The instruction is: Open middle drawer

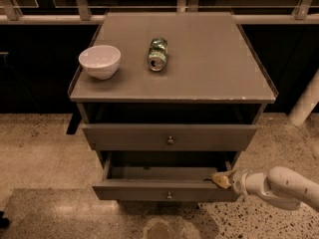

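Note:
The middle drawer [134, 189] is a grey flat front with a small round knob [169, 195]. It stands pulled out from the cabinet, and its dark inside shows behind the front. My gripper [222, 179] is at the right end of the drawer's top front edge, touching it, with the white arm [279, 185] reaching in from the right. The uppermost drawer [129, 137] with its knob [170, 140] sits above, a dark gap over it. The lowest drawer is hidden under the open one.
On the cabinet top [214, 68] stand a white bowl [100, 61] at the left and a crushed green can [157, 54] lying near the middle. A white post [305, 103] stands to the right. Speckled floor [40, 153] surrounds the cabinet.

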`<state>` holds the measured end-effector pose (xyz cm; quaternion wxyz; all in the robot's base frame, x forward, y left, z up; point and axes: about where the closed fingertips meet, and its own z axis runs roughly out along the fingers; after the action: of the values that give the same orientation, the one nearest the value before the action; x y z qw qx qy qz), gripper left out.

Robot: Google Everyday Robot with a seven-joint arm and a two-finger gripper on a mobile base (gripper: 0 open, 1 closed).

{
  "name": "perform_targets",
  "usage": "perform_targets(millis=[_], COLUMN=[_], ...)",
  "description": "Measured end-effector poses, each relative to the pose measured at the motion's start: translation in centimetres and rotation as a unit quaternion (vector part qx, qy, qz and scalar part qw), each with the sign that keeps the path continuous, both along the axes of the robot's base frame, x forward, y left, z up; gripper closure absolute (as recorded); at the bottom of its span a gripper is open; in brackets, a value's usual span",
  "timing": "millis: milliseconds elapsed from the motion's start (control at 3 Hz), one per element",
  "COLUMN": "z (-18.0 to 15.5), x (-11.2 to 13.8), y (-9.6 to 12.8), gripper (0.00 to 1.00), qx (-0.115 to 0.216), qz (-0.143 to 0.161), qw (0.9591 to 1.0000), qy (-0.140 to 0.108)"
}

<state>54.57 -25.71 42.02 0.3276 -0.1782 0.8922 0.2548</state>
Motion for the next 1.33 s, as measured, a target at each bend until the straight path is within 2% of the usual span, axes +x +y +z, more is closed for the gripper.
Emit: perform_targets(millis=[333, 667, 1000, 1333], z=[0.4, 0.1, -0.8, -1.0], x=[0.0, -1.3, -3.8, -4.6], y=[0.0, 0.1, 0.2, 0.2], gripper=[1.00, 1.00, 1.00, 1.00], qx=[0.000, -0.005, -0.031, -0.040], qz=[0.000, -0.008, -0.002, 0.000], qw=[1.0000, 0.9999, 0.9986, 0.9974], qy=[0.000, 0.007, 0.044, 0.060])
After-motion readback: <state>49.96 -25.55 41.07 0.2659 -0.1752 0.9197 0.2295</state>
